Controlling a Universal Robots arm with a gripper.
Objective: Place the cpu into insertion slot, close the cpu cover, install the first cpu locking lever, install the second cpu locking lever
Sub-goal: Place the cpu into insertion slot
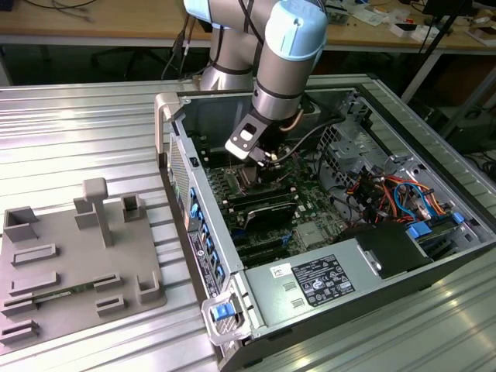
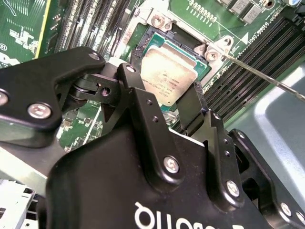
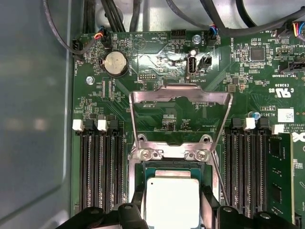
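The cpu [image 3: 172,202], a small square chip with a dull silver top, lies level in the insertion slot [image 3: 169,164] on the green motherboard. My gripper [image 3: 172,206] sits right over it, one black finger against each of two opposite edges, shut on the chip. The second wrist view shows the cpu [image 2: 167,78] between the fingers [image 2: 129,78]. The cpu cover [image 3: 178,94], a silvery frame with an open centre, stands swung back on its hinge beyond the slot. A thin wire locking lever [image 2: 267,78] sticks out beside the slot. In the exterior view, the gripper [image 1: 260,155] is low inside the open computer case.
Black memory slots [image 3: 97,167] flank the socket on both sides. Cables [image 1: 380,194] and a power supply [image 1: 318,279] fill the case towards the exterior view's right. A grey fixture plate [image 1: 77,263] lies on the ribbed metal table at the exterior view's left.
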